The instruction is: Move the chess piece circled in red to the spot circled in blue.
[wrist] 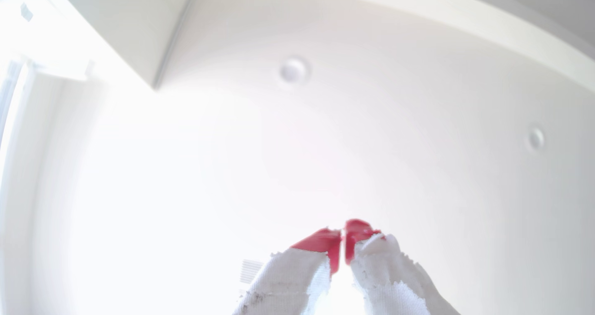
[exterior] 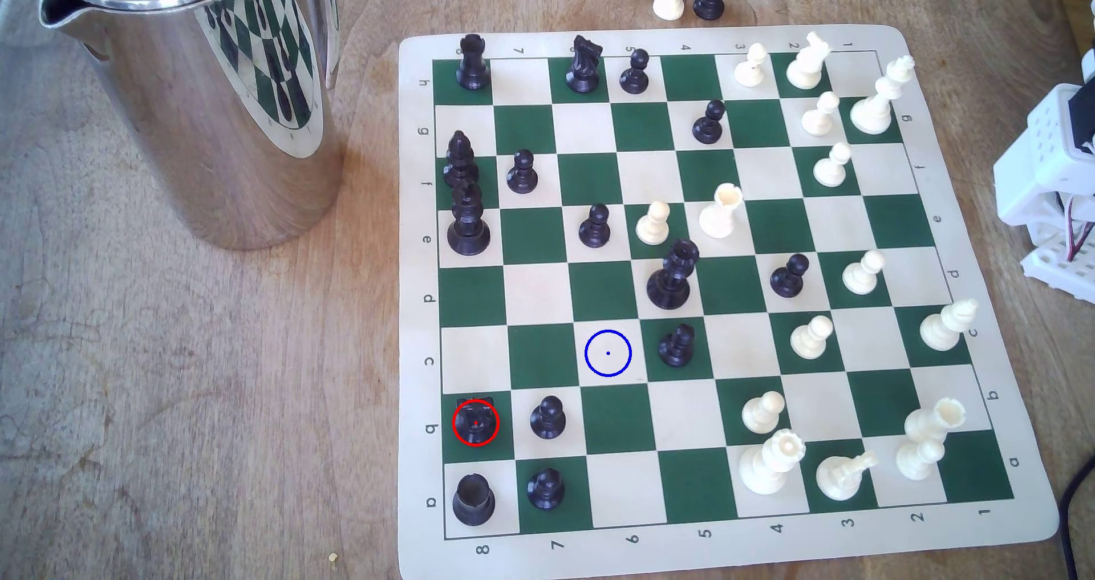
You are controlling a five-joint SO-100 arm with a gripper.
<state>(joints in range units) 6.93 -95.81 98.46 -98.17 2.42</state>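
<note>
Wrist view shows your gripper [wrist: 343,234] pinched together, empty, aimed at the ceiling; descending onto the knight [exterior: 476,421], you risk toppling the adjacent pawn [exterior: 547,417].

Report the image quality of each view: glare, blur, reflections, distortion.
Exterior view: sharp, evenly daylit, soft short shadows beside the pieces; the steel pitcher mirrors a warped image of the chessboard; the ringed black knight is dark, with little detail. Wrist view: badly overexposed, washed white, soft focus, fisheye bending of the ceiling lines; the red-tipped claw is blurred, tips together.
</note>
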